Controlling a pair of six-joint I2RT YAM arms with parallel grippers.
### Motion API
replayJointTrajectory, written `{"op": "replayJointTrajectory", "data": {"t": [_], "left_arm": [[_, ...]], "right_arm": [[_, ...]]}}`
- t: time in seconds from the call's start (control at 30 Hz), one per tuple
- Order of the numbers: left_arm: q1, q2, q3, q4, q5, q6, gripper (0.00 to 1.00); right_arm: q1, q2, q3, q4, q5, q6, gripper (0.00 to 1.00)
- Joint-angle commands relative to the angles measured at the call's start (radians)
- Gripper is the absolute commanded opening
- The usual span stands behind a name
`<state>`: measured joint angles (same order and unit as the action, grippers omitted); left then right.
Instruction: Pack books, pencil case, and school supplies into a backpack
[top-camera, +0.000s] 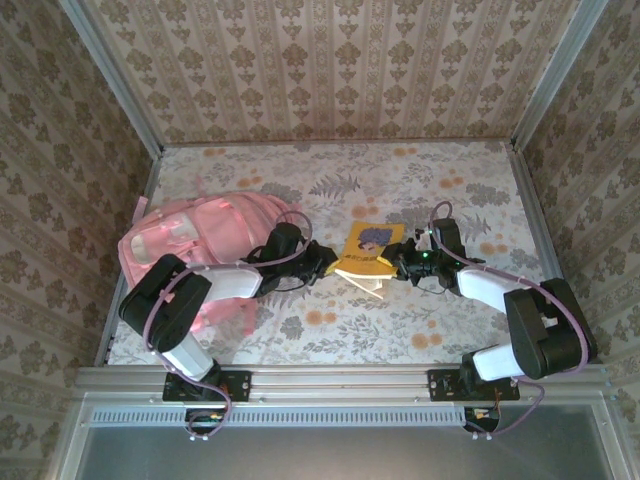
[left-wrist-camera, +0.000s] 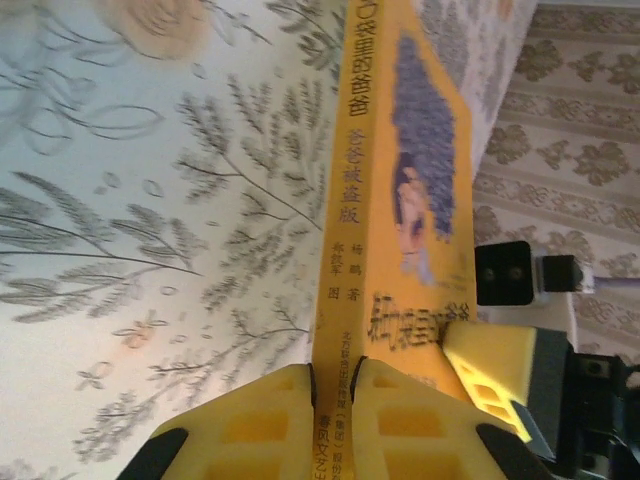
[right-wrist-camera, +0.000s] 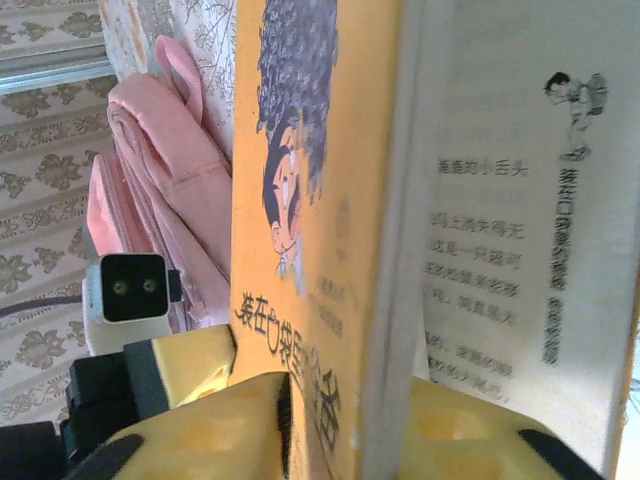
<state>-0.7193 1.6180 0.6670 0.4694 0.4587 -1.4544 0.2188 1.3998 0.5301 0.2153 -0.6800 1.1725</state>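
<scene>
Yellow book (top-camera: 370, 248) is held just right of the pink backpack (top-camera: 190, 240), spine pinched by the left gripper (left-wrist-camera: 335, 375) and cover edge clamped by the right gripper (right-wrist-camera: 345, 400), apparently to steady it for packing.

Yellow book (top-camera: 370, 245) with dark blue cover picture; light pink backpack (top-camera: 200, 235); pale floral table (top-camera: 400, 330).

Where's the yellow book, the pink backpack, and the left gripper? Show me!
book (top-camera: 373, 238), top view, on its cover picture.
backpack (top-camera: 190, 238), top view, on its pink front.
left gripper (left-wrist-camera: 337, 390), left wrist view, between its yellow fingertips.
</scene>
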Motion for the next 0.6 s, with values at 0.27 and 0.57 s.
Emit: {"op": "replayJointTrajectory", "data": {"t": [0.27, 0.57], "left_arm": [[-0.014, -0.027, 0.031, 0.025, 0.022, -0.013, 0.03], [-0.016, -0.042, 0.045, 0.009, 0.014, -0.006, 0.0]], "right_arm": [[0.003, -0.161, 0.08, -0.422, 0.207, -0.284, 0.69], [-0.034, -0.285, 0.033, -0.524, 0.29, -0.31, 0.99]]}}
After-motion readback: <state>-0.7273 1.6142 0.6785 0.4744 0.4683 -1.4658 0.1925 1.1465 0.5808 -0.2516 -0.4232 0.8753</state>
